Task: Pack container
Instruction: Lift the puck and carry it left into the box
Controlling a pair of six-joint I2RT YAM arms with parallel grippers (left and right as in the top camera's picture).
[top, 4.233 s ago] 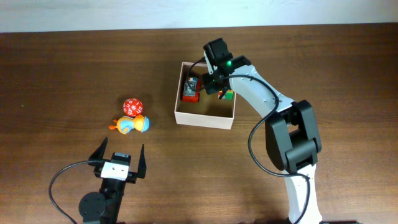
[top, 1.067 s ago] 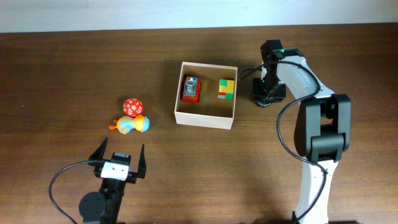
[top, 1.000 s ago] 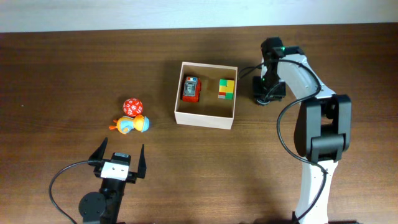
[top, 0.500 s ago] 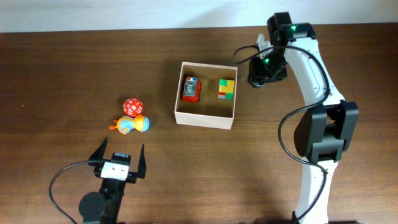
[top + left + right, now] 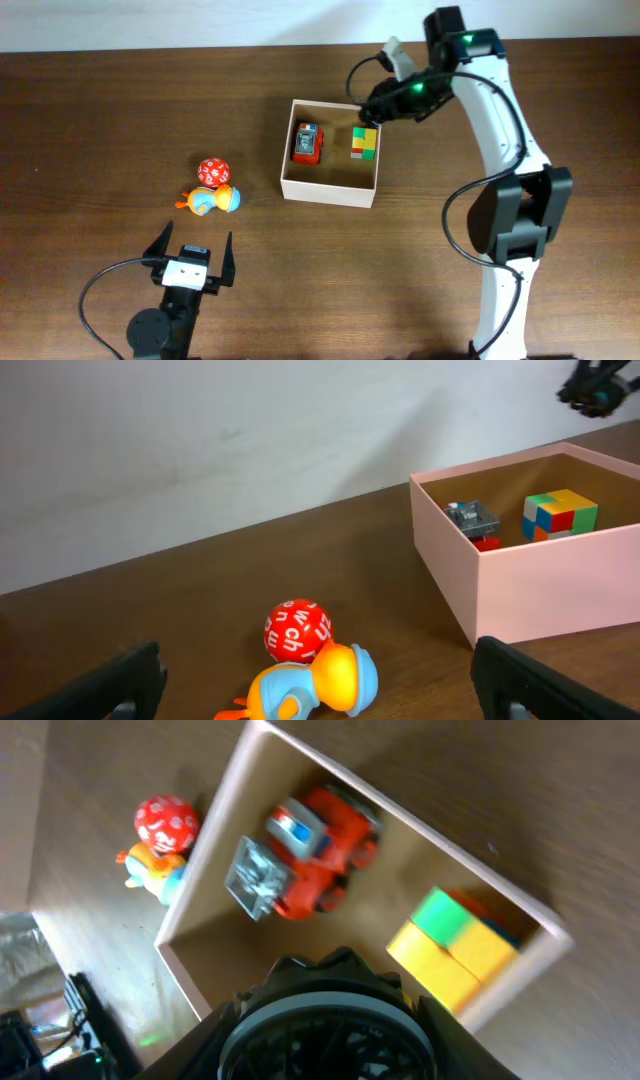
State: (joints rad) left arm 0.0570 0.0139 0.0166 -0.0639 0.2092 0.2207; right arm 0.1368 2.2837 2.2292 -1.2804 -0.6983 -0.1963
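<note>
The container [image 5: 330,192] is a square white-walled box with a tan inside; it also shows in the left wrist view [image 5: 540,590] and the right wrist view [image 5: 200,890]. In it lie a red toy truck [image 5: 307,142] [image 5: 315,855] and a multicoloured cube [image 5: 365,142] [image 5: 455,945]. My right gripper [image 5: 380,105] hovers over the container's far right corner, shut on a black round object with a grey ring [image 5: 330,1015]. My left gripper [image 5: 191,250] is open and empty at the near left, its fingers at the left wrist view's lower corners [image 5: 320,705].
A red ball with white letters [image 5: 212,171] [image 5: 297,630] and an orange-and-blue duck toy [image 5: 210,200] [image 5: 315,682] lie touching on the table left of the container, in front of my left gripper. A white wall runs behind the table.
My right gripper left the cube in the container, went down to the table right of it, then rose and swung left to the container's far right corner. The left arm has not moved.
</note>
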